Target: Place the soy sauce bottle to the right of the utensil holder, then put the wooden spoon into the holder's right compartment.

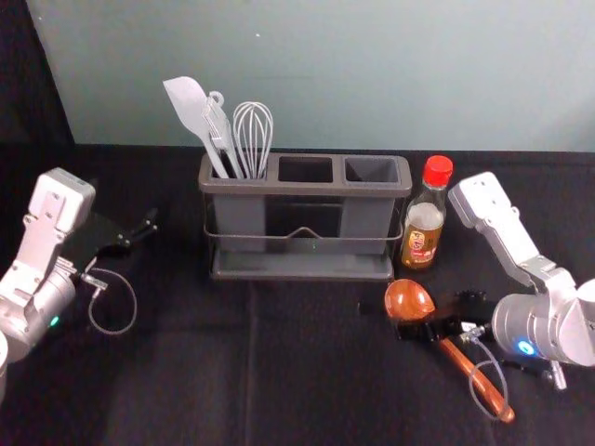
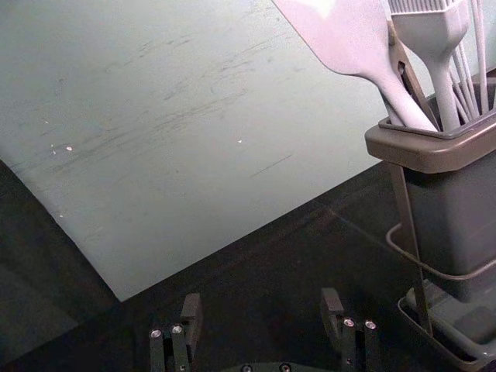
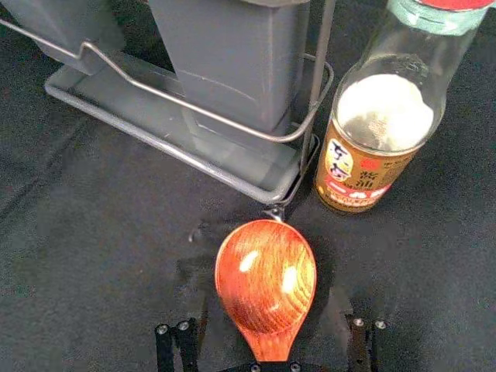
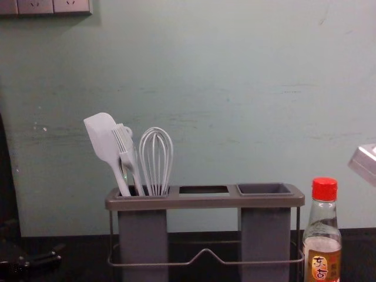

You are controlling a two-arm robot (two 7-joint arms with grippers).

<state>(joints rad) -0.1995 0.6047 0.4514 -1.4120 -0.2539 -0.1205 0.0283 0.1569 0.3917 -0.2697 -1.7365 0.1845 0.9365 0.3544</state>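
The soy sauce bottle stands upright just right of the utensil holder; the chest view also has the bottle there. In front of them the wooden spoon lies on the dark cloth, bowl toward the holder, handle slanting to the near right. My right gripper is low over the spoon's neck. In the right wrist view the right gripper is open, its fingers either side of the spoon, apart from it. My left gripper idles left of the holder; the left gripper is open and holds nothing.
A white spatula, a brush and a whisk stand in the holder's left compartment and rise above its rim. The middle and right compartments have nothing sticking out. A pale wall is behind the table.
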